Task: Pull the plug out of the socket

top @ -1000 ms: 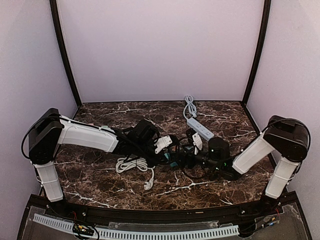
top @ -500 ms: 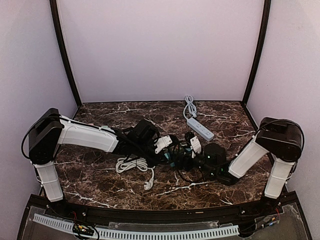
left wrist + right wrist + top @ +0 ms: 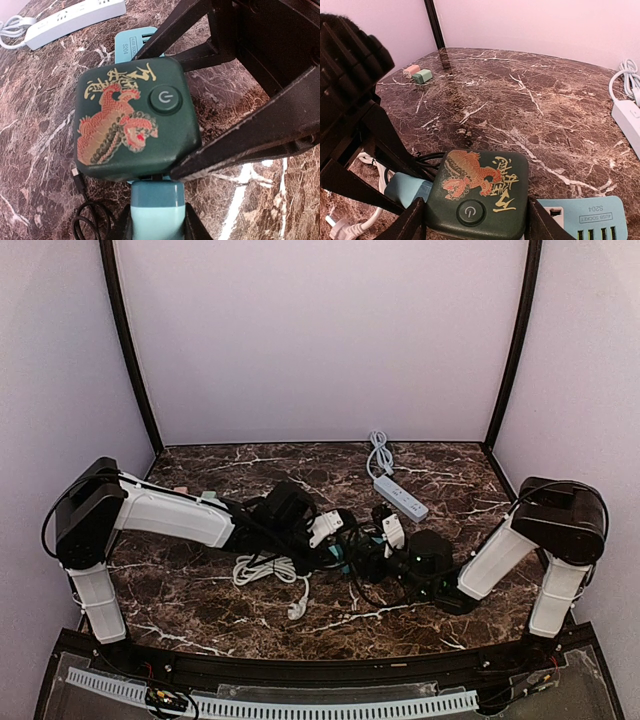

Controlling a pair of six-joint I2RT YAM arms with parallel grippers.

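The socket is a dark green cube [image 3: 132, 125] with a red-gold dragon and a power button; it also shows in the right wrist view [image 3: 477, 197]. My right gripper [image 3: 476, 220] is shut on the cube's sides, and its black fingers [image 3: 240, 145] cross the left wrist view. A light blue plug [image 3: 157, 210] sits at the cube's near face, and it appears again in the right wrist view [image 3: 405, 187]. My left gripper [image 3: 157, 222] is shut on the plug. A thin dark gap shows between plug and cube. In the top view both grippers meet at mid-table [image 3: 362, 555].
A light blue USB socket block [image 3: 585, 217] lies just behind the cube. A white power strip [image 3: 400, 497] lies at the back right, and a coiled white cable [image 3: 265, 570] lies front left. Small pink [image 3: 411, 71] and green [image 3: 422, 76] adapters sit far left. A black cable [image 3: 82, 220] lies beside the plug.
My right arm has shifted only slightly. The left arm has barely moved.
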